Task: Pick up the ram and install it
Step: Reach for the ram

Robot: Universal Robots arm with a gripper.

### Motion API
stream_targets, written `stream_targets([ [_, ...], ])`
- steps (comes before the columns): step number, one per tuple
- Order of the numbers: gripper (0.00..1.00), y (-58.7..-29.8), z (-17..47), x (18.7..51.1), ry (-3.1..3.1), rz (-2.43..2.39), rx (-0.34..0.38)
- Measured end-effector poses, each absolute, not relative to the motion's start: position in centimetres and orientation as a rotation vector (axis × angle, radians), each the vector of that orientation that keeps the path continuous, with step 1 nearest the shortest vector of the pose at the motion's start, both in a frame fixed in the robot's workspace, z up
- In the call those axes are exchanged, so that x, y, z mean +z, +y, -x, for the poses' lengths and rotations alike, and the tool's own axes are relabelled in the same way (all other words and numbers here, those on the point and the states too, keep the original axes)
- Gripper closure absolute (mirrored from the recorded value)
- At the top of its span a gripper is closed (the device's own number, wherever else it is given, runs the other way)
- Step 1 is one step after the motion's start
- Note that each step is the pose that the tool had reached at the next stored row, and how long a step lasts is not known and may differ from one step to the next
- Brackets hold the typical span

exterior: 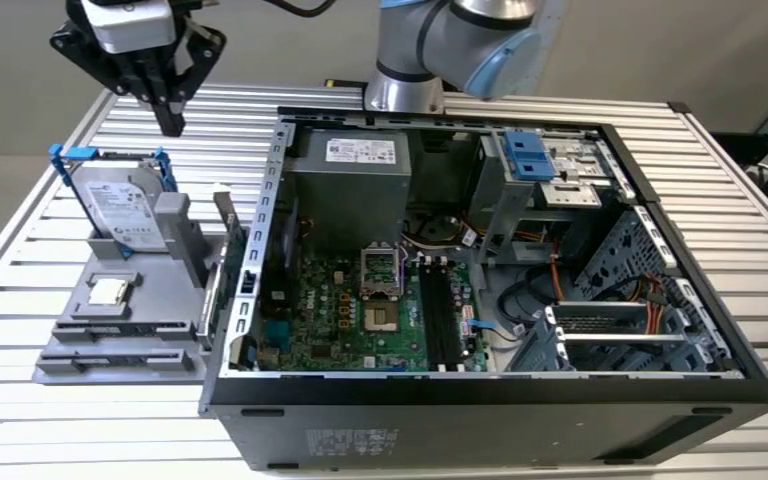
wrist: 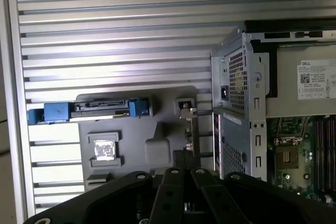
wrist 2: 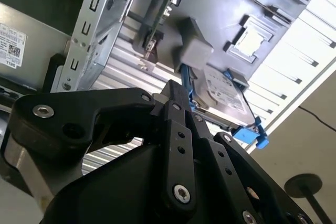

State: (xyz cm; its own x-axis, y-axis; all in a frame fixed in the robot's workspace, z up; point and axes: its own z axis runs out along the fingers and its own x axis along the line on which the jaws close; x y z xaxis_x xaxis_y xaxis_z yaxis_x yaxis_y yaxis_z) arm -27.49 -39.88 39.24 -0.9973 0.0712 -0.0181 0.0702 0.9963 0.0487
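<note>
The gripper (exterior: 171, 120) hangs above the hard drive (exterior: 127, 208) with its fingers pressed together, holding nothing. The ram (exterior: 236, 265) stands on edge in the grey holder (exterior: 117, 335), at the end away from the hard drive, on the slatted surface (exterior: 37, 200).

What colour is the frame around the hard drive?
Blue. The frame shows best in the exterior view.
</note>
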Motion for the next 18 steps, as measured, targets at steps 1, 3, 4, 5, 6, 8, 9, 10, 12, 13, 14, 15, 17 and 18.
stream_targets([
  [1,1.00,-39.9,27.7,39.2,3.119,-0.110,0.075],
  [3,1.00,-39.9,28.0,39.2,3.119,-0.111,0.075],
  [4,1.00,-39.9,28.2,39.2,3.119,-0.111,0.075],
  [5,1.00,-39.9,28.3,39.2,3.119,-0.111,0.075],
  [6,1.00,-39.9,28.5,39.2,3.120,-0.111,0.075],
  [8,1.00,-39.9,28.8,39.2,3.120,-0.111,0.075],
  [9,1.00,-39.9,29.0,39.2,3.120,-0.111,0.075],
  [10,1.00,-39.9,29.1,39.2,3.120,-0.111,0.075],
  [12,1.00,-39.9,29.4,39.2,3.120,-0.111,0.075],
  [13,1.00,-39.9,29.6,39.2,3.120,-0.111,0.075],
  [14,1.00,-39.9,29.7,39.2,3.120,-0.111,0.075],
  [15,1.00,-39.9,29.9,39.2,3.120,-0.111,0.075],
  [17,1.00,-39.9,30.2,39.2,3.120,-0.111,0.075],
  [18,1.00,-39.9,30.3,39.2,3.120,-0.111,0.075],
])
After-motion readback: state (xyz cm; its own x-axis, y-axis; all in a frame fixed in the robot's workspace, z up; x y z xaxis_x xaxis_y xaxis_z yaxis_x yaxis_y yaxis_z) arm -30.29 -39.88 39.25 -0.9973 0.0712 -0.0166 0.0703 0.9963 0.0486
